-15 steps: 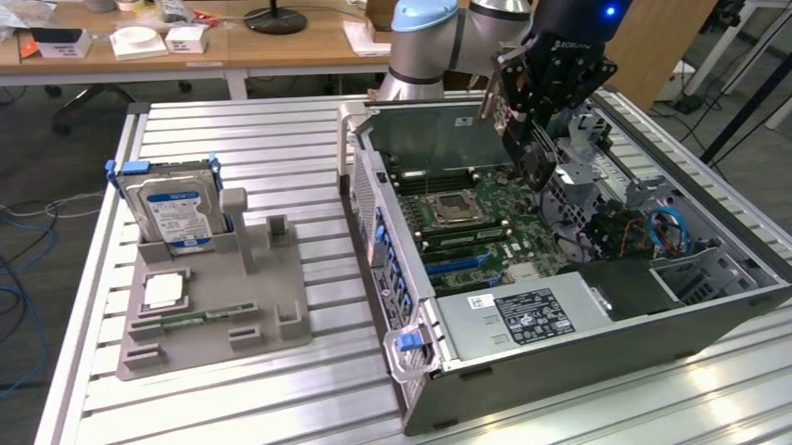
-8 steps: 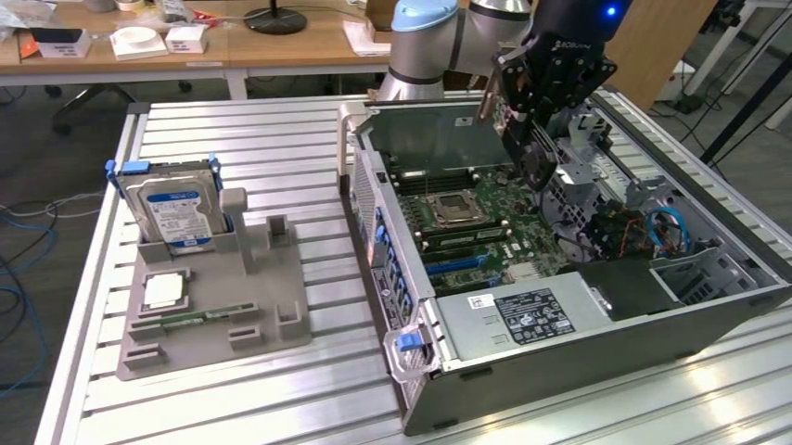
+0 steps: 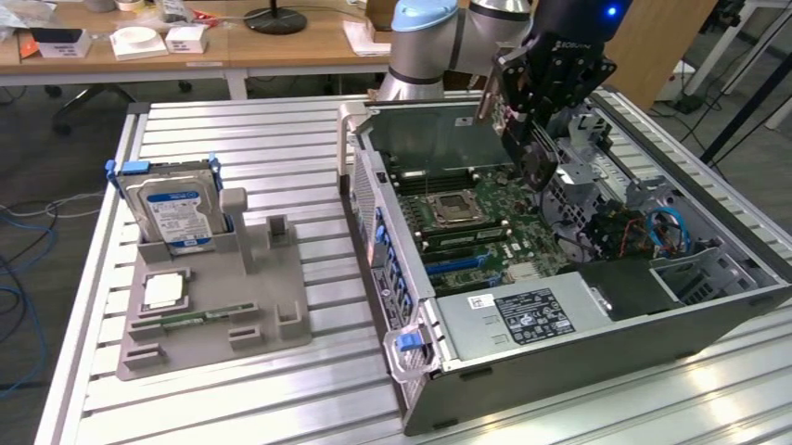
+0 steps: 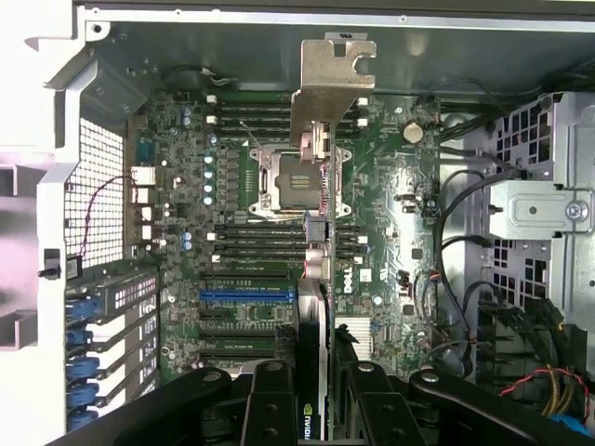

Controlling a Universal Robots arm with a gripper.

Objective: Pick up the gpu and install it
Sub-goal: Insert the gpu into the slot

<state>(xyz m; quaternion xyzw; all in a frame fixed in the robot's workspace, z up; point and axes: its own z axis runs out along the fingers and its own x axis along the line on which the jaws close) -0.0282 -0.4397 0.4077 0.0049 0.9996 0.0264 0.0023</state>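
My gripper (image 4: 321, 395) is shut on the gpu (image 4: 319, 269), which hangs edge-on over the open computer case (image 3: 371, 185). Black fingers (image 4: 270, 409) clamp both sides of the card, and its silver end bracket (image 4: 332, 84) stands upright at one end. In the exterior view the gripper (image 3: 535, 139) holds the gpu (image 3: 532, 165) upright above the green motherboard (image 3: 477, 222), near the case's far end. The card sits clear of the board. A blue expansion slot (image 4: 246, 295) lies on the board to one side of the card's edge.
A grey fixture tray (image 3: 217, 297) on the exterior view's left holds a blue-labelled hard drive (image 3: 180, 209), a small chip (image 3: 165, 290) and a memory stick (image 3: 185, 320). Inside the case are a power supply (image 3: 526, 315), a drive cage (image 3: 619, 199) and loose cables (image 4: 465, 307).
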